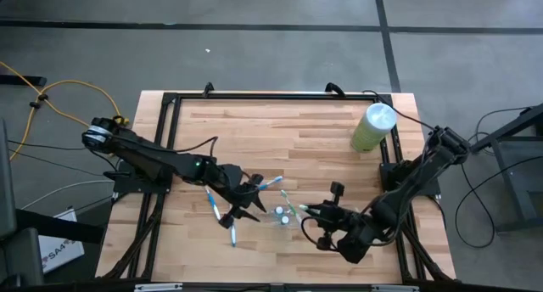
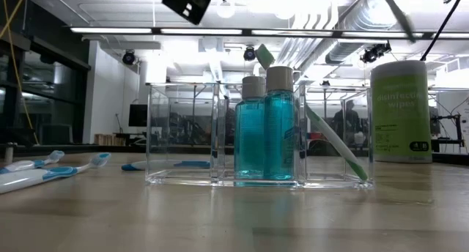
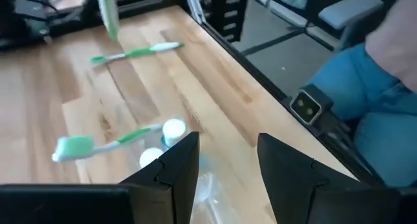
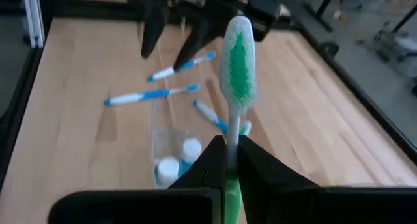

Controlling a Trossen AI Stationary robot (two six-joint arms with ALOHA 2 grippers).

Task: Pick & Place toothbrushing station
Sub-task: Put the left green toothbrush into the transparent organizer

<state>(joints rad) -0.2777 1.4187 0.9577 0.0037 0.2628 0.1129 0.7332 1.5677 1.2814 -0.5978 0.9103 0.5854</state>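
- The toothbrushing station, a clear tray near the bench's front middle, looks light, rigid and slick; grip a wall edge.
- The right end effector is clamped on a green toothbrush above it.
- The left end effector hovers open and empty nearby.

Left hand open; green toothbrush beside caps.
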